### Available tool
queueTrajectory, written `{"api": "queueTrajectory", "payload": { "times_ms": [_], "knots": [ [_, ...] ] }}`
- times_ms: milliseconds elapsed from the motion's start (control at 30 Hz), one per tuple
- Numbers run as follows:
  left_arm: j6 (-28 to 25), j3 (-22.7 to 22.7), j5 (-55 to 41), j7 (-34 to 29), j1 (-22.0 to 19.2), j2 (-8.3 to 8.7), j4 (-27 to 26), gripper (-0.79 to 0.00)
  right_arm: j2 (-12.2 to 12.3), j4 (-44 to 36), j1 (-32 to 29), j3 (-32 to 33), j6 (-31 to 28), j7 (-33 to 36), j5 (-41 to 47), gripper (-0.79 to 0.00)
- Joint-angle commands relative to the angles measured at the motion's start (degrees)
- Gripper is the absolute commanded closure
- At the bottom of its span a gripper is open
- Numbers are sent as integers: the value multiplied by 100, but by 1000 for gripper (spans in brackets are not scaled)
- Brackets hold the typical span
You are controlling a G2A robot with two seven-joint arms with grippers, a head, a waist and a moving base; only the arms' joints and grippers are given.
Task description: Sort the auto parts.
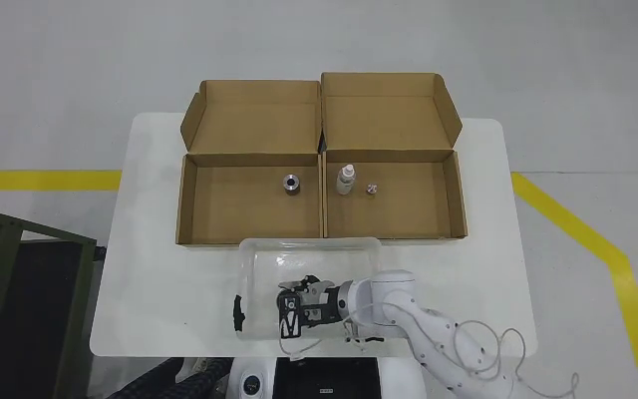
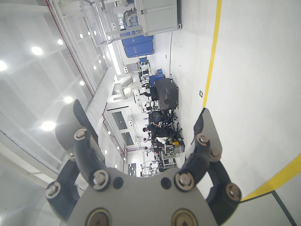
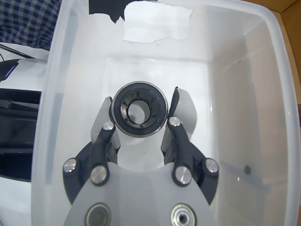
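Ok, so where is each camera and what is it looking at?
Top view: sits above the arms and looks straight down at the table, cardboard boxes and clear bin; the right arm shows, with the right gripper in the bin.
Left wrist view: sits on the left wrist and faces out across the hall floor; the left gripper shows, open and empty.
Right wrist view: sits on the right wrist and looks down into the bin; the gripper is closing on a bearing.
Shared: the top and right wrist views both show the bin and the right gripper.

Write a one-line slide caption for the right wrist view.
Right gripper closes on a ring-shaped bearing inside the clear plastic bin.
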Motion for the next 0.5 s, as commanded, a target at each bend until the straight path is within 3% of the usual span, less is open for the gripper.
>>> {"api": "queueTrajectory", "payload": {
  "times_ms": [0, 33, 467],
  "knots": [
    [0, 0, 0, 0, 0, 0, 0, -785, 0, -7, 7, 2, -24, -18, 82, -65],
    [0, 0, 0, 0, 0, 0, 0, -785, 2, -18, 10, 8, -34, -22, 113, 0],
    [0, 0, 0, 0, 0, 0, 0, -785, 85, -416, -129, 245, -68, -187, 419, 0]
  ]
}}
